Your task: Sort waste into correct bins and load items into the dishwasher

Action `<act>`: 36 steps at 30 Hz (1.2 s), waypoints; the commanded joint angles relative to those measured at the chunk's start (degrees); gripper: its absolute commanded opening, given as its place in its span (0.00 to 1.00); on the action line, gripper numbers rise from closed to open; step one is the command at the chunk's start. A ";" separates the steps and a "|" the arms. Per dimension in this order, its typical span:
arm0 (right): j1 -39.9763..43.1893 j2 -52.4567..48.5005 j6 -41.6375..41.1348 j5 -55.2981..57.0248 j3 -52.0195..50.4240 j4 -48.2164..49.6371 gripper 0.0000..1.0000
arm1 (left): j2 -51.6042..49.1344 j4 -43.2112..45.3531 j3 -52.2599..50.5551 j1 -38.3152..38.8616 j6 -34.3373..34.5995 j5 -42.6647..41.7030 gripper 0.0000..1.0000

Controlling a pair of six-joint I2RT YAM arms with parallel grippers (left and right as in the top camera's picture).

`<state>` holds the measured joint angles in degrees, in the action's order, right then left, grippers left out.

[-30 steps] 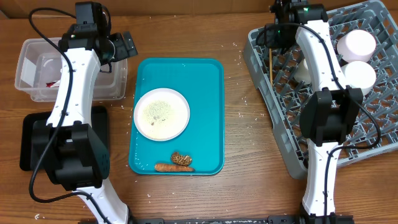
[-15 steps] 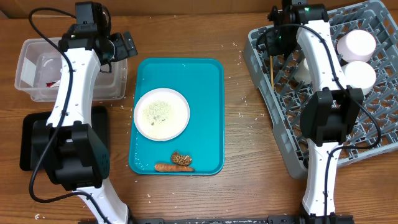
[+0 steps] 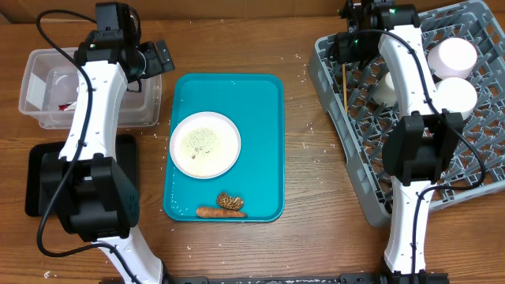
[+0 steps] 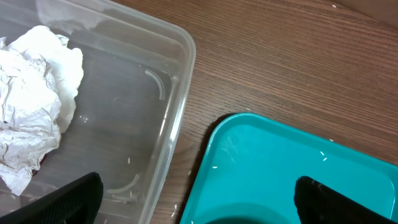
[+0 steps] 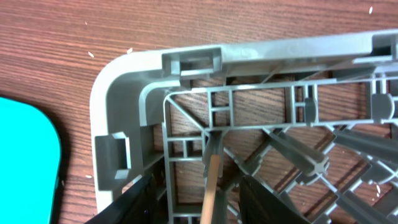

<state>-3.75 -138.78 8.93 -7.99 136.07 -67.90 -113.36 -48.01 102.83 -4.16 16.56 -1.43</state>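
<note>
The grey dish rack (image 3: 371, 170) stands at the right, with thin wooden chopsticks (image 3: 345, 84) lying in its far left corner. My right gripper (image 3: 352, 41) hovers open over that corner. In the right wrist view the chopsticks (image 5: 213, 176) lie between my right fingers (image 5: 200, 202), touching neither, inside the rack's rim (image 5: 124, 74). A white plate (image 3: 205, 143) speckled with rice, a carrot piece (image 3: 210, 211) and a brown lump (image 3: 231, 201) sit on the teal tray (image 3: 264, 118). My left gripper (image 3: 155, 57) is open and empty at the right end of the clear tub (image 3: 95, 118), which holds crumpled tissue (image 4: 31, 106).
Two white cups (image 3: 451, 57) and a smaller white dish (image 3: 384, 89) stand in the rack. The black tray (image 3: 38, 170) lies at the near left. A red wrapper (image 3: 67, 105) lies in the tub. Rice grains are scattered on the wood between the teal tray and the rack.
The right gripper has shifted slightly over the rack's corner; the chopsticks stay put in the rack. The left arm has not moved.
</note>
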 commanded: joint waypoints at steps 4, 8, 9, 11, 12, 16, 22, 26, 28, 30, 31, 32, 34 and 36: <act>0.33 1.73 -0.11 -5.70 1.14 1.49 0.45 | 1.29 0.07 0.09 0.22 0.81 0.15 1.00; 0.22 1.53 -0.13 -6.29 1.14 1.11 0.39 | 1.29 0.04 0.09 0.22 0.81 0.15 1.00; 0.24 1.51 -0.13 -6.99 1.14 0.96 0.39 | 1.29 0.04 0.09 0.22 0.81 0.15 1.00; 0.24 1.51 -0.11 -8.79 1.14 0.55 0.39 | 1.29 0.07 0.09 0.22 0.81 0.15 1.00; 0.24 1.51 -0.11 -9.53 1.14 0.44 0.39 | 1.29 0.04 0.09 0.22 0.81 0.15 1.00; 0.24 1.51 0.11 -9.22 1.18 0.79 0.34 | 1.29 0.07 0.09 0.22 0.81 0.15 1.00; 0.61 1.51 -1.86 -1.88 1.31 4.28 0.33 | 1.29 0.04 0.09 0.22 0.81 0.15 1.00; 0.61 1.40 -1.81 -1.01 1.14 4.46 0.38 | 1.29 0.04 0.09 0.22 0.81 0.15 1.00; 0.61 1.22 -1.84 -1.05 1.14 4.46 0.40 | 1.29 0.04 0.09 0.22 0.81 0.15 1.00; 0.61 0.90 -1.84 -1.05 1.14 4.46 0.41 | 1.29 0.04 0.09 0.22 0.81 0.15 1.00; 0.61 0.55 -1.84 -1.07 1.14 4.48 0.41 | 1.29 0.04 0.09 0.22 0.81 0.15 1.00; 0.61 0.35 -1.86 -1.09 1.14 4.42 0.42 | 1.29 0.04 0.09 0.22 0.81 0.15 1.00; 0.61 -0.55 -1.86 -1.09 1.14 4.37 0.42 | 1.29 0.04 0.09 0.22 0.81 0.15 1.00; 0.59 -1.33 -1.86 -1.11 1.14 4.24 0.41 | 1.29 0.04 0.09 0.22 0.81 0.15 1.00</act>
<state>-3.40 -138.82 7.49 -9.61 136.07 -63.86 -113.36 -48.01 102.83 -4.16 16.58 -1.43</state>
